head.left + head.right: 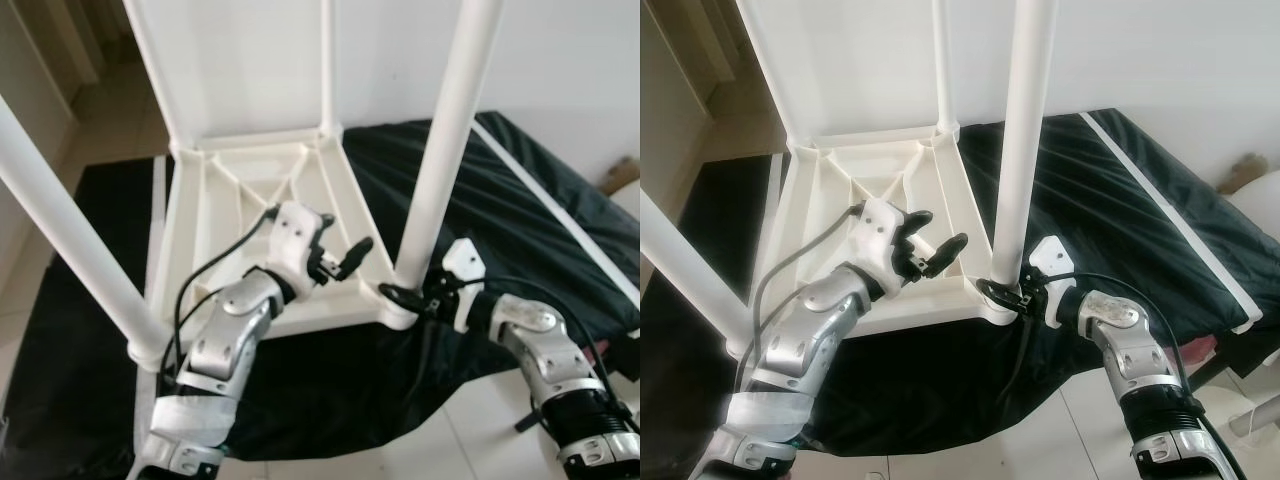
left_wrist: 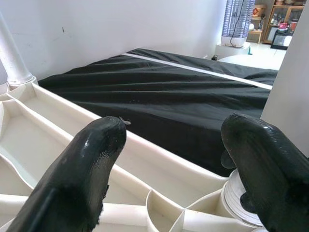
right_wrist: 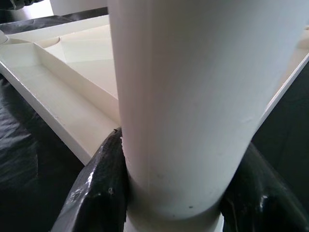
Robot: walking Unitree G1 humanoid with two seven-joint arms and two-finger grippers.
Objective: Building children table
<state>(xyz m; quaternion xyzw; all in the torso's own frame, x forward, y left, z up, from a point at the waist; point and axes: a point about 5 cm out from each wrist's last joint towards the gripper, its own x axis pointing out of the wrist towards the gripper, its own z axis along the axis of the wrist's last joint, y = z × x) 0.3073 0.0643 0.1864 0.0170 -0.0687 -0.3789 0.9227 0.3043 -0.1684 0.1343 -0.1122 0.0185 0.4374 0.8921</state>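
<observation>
the upside-down white plastic tabletop [image 1: 215, 215] is lying on the black-covered table [image 1: 520, 190]. the right gripper [image 1: 1008, 293] is clamping its jaws round the base of the near leg [image 1: 1025, 140], a smooth round tube standing upright in its corner socket. the left gripper [image 1: 340, 262] is hovering released over the ribbed underside, just beside that leg, so the right arm is nearer.
</observation>
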